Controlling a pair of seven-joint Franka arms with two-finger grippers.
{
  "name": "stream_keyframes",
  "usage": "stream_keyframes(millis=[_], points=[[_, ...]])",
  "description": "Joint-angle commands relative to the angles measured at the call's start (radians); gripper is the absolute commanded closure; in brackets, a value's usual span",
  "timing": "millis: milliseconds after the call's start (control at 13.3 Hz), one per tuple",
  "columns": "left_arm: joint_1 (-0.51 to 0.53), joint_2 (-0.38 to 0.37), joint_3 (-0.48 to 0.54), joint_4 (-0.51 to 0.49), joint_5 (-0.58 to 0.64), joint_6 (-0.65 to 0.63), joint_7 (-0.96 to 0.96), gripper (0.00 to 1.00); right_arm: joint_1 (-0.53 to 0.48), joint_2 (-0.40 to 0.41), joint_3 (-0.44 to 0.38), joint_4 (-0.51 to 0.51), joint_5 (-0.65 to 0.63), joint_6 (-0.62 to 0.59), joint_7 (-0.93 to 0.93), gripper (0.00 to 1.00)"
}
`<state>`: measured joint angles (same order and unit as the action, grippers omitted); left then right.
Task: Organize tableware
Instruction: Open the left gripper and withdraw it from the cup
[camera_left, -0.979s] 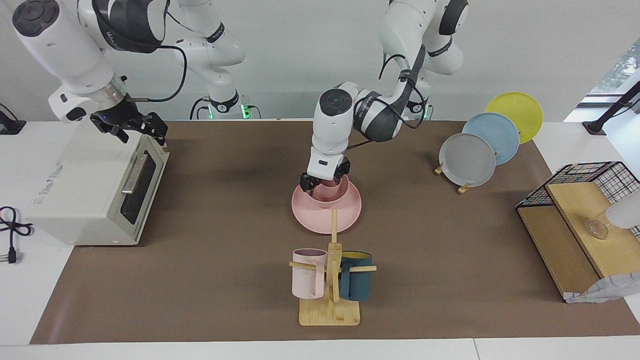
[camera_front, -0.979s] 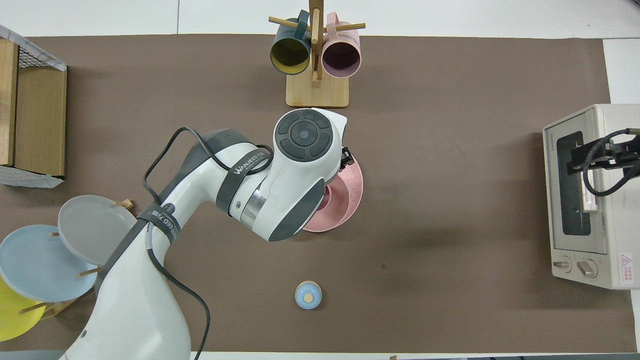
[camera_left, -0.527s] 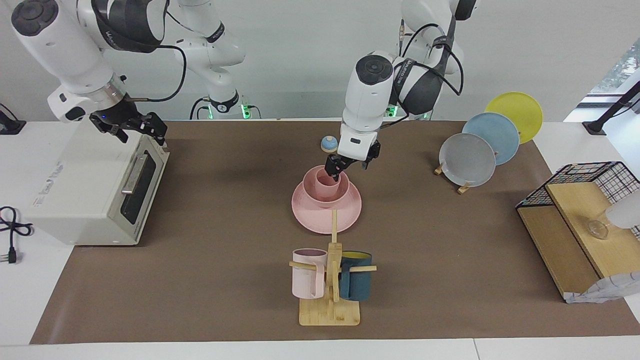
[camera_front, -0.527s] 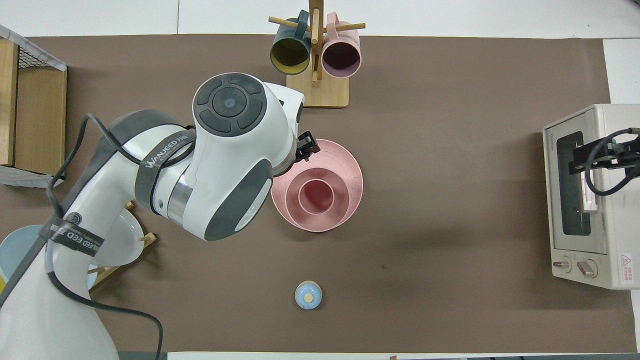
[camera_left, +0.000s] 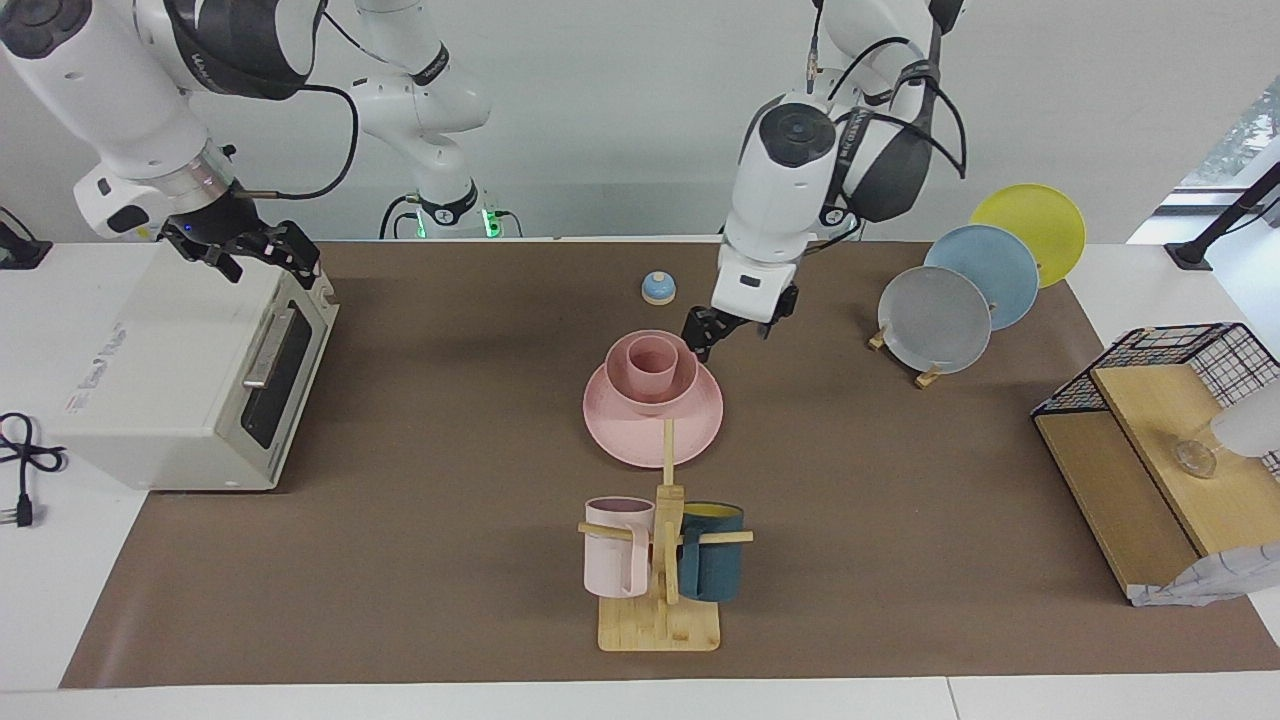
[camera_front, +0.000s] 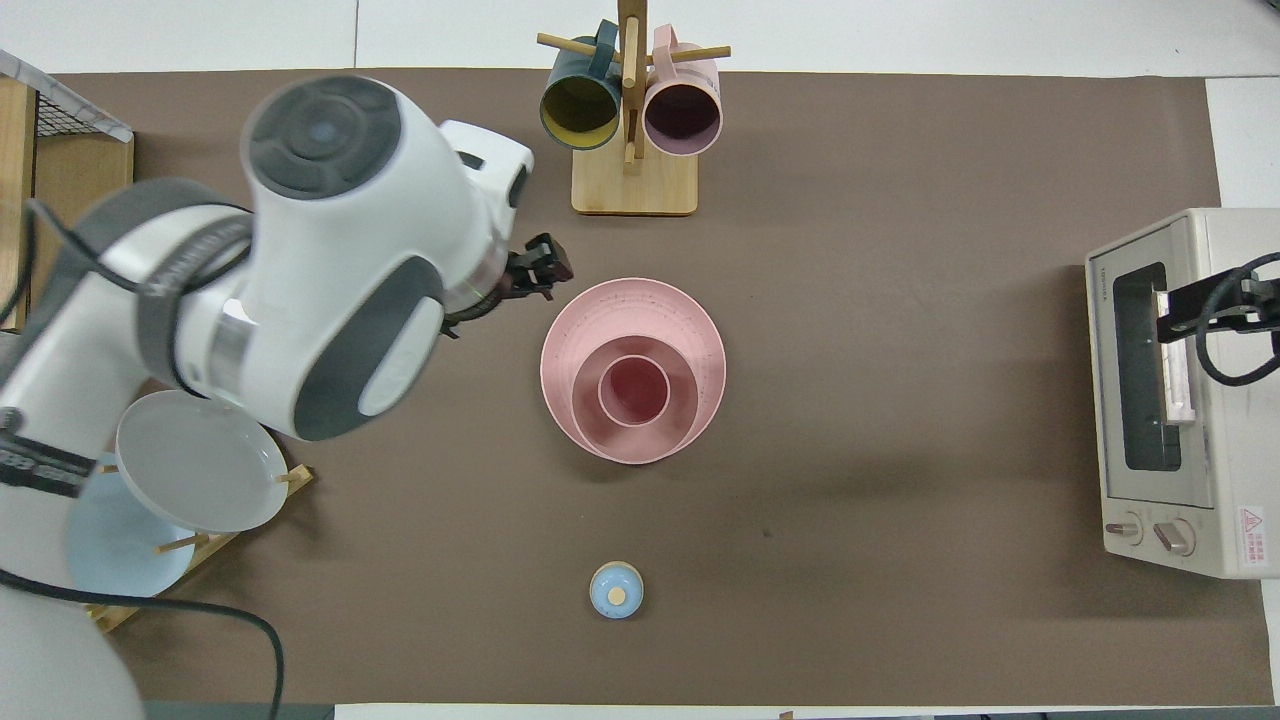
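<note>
The pink plate (camera_left: 640, 437) (camera_front: 700, 335) lies at the table's middle. The pink bowl (camera_left: 620, 387) (camera_front: 685, 415) sits on it, and the pink cup (camera_left: 653, 364) (camera_front: 634, 390) stands upright in the bowl. My left gripper (camera_left: 700, 345) (camera_front: 540, 272) hangs open and empty beside the stack, toward the left arm's end, clear of the cup. My right gripper (camera_left: 255, 252) (camera_front: 1215, 305) waits over the top front edge of the toaster oven (camera_left: 170, 370) (camera_front: 1170, 400).
A wooden mug tree (camera_left: 660, 600) (camera_front: 632, 185) with a pale pink and a teal mug stands farther from the robots than the stack. A small blue knob (camera_left: 658, 288) (camera_front: 616, 590) lies nearer. A rack of grey, blue and yellow plates (camera_left: 935, 318) and a wood-and-wire shelf (camera_left: 1150, 450) stand toward the left arm's end.
My left gripper let go of the cup in the bowl, rose and drew away toward the left arm's end. The right gripper shifted slightly over the oven.
</note>
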<state>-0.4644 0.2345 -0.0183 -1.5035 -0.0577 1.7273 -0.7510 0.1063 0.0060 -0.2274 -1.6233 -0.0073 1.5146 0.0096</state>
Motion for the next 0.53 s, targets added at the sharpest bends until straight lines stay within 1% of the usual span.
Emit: stream_keyframes(millis=[0, 151, 226, 301, 377, 452], points=[[0.171, -0.087, -0.003, 0.017, -0.021, -0.116, 0.293, 0.00, 0.010, -0.015, -0.007, -0.006, 0.004, 0.019, -0.031, 0.00], [0.294, -0.127, -0.008, 0.016, -0.017, -0.147, 0.517, 0.00, 0.015, -0.020, -0.004, -0.006, 0.004, 0.019, -0.031, 0.00], [0.334, -0.144, -0.008, 0.009, 0.004, -0.159, 0.603, 0.00, 0.016, -0.023, -0.001, -0.006, 0.004, 0.018, -0.031, 0.00], [0.361, -0.156, -0.008, 0.006, 0.019, -0.181, 0.667, 0.00, 0.016, -0.024, 0.000, -0.006, 0.004, 0.019, -0.031, 0.00], [0.381, -0.168, -0.008, -0.007, 0.021, -0.199, 0.683, 0.00, 0.016, -0.024, -0.001, -0.004, 0.004, 0.021, -0.031, 0.00], [0.386, -0.185, -0.008, -0.033, 0.021, -0.189, 0.682, 0.00, 0.015, -0.024, -0.001, -0.004, 0.004, 0.021, -0.030, 0.00]])
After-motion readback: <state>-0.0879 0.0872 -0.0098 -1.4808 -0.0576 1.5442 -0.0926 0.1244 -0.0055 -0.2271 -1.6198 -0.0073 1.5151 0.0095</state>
